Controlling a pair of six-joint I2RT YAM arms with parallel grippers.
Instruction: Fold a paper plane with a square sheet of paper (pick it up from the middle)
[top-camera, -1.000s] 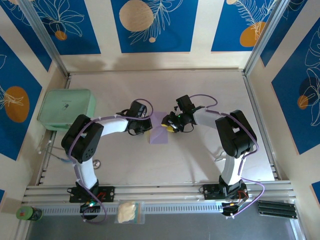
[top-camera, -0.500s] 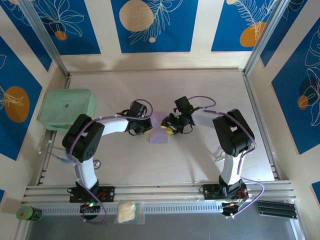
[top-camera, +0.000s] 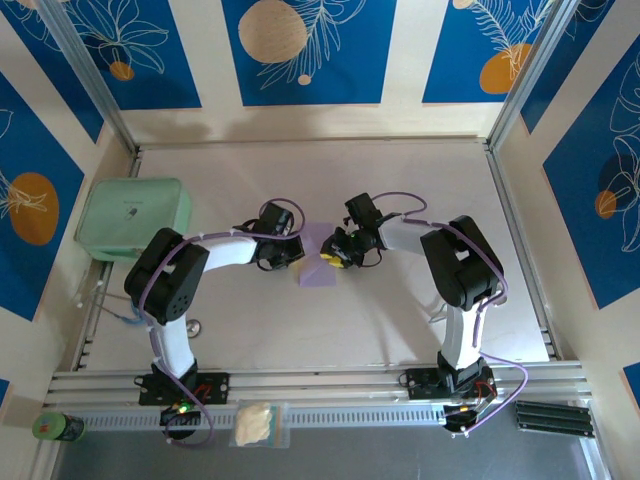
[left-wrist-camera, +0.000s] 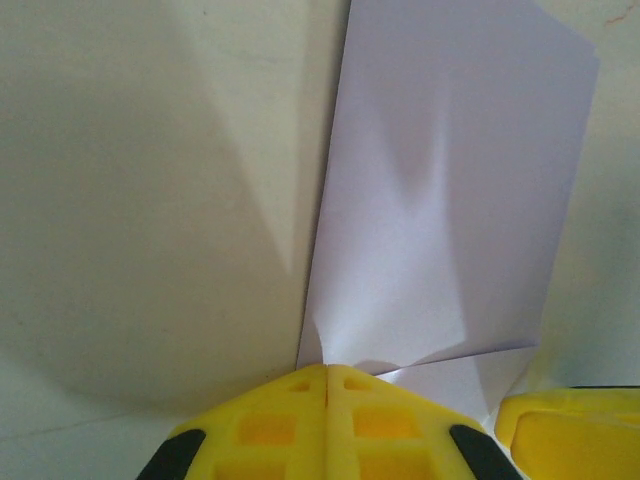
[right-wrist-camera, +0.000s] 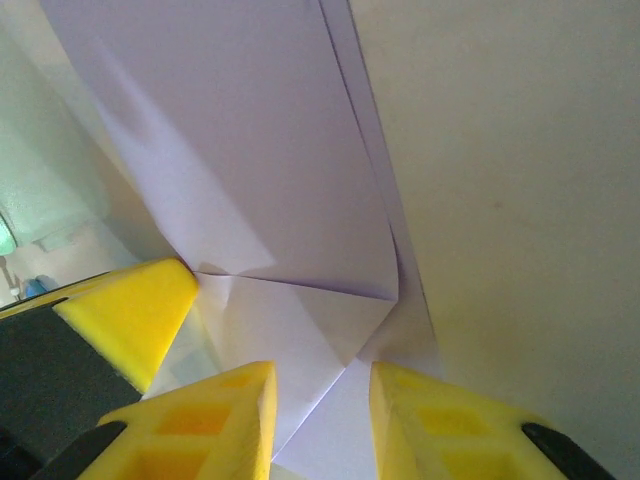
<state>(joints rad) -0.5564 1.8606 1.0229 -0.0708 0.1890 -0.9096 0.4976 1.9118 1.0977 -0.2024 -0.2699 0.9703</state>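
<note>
The square sheet of paper (top-camera: 316, 272) sits mid-frame on the table (top-camera: 400, 310) in the top view, between both arms; left gripper (left-wrist-camera: 327, 372) has its pads together right at the sheet's corner, can't tell if it's actually pinching; right gripper (right-wrist-camera: 322, 378) stands apart over a folded flap; looks like a fold or two in, no dart shape yet, so most creasing is left.
</note>
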